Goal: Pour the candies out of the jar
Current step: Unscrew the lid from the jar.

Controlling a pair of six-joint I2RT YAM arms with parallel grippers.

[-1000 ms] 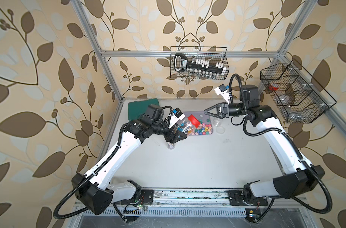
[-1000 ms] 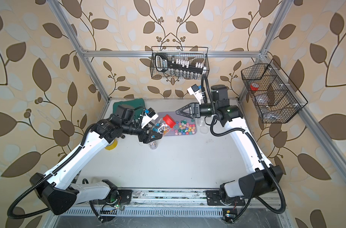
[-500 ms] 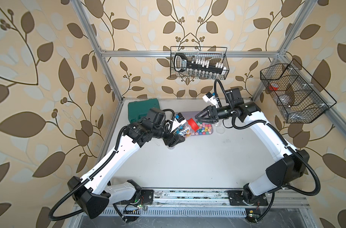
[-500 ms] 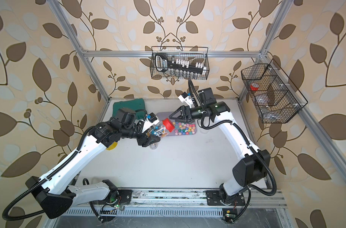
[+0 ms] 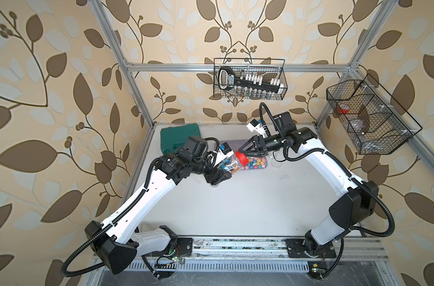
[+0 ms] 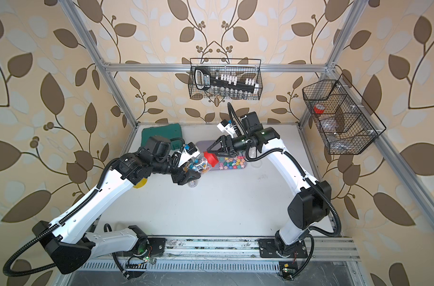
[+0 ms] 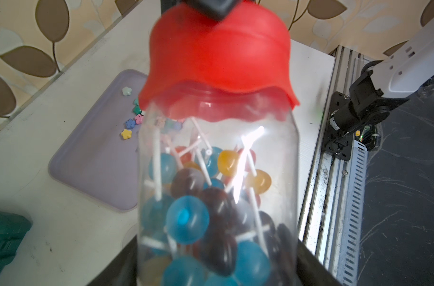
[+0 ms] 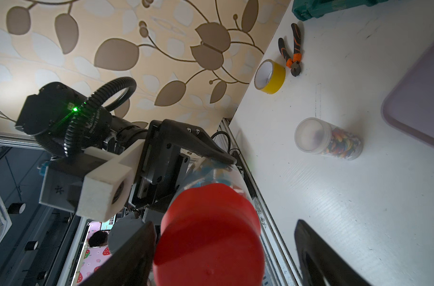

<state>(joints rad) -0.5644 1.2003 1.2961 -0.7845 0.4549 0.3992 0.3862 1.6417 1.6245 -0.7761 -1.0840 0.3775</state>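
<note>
The clear jar with a red lid is tilted above the table, full of round lollipop candies on white sticks. My left gripper is shut on the jar's body. My right gripper is open, its jaws either side of the lid. One finger touches the lid and the other finger stands apart from it. Star candies lie on the purple tray.
A second clear jar of rainbow sweets lies on the table under my left gripper. Yellow tape and pliers lie near the left wall, with a green case at the back left. Wire baskets hang on the walls.
My right arm has swung left from beside the tray to the jar, and its jaws now stand around the red lid, slightly narrower. My left arm still holds the jar, shifted a little.
</note>
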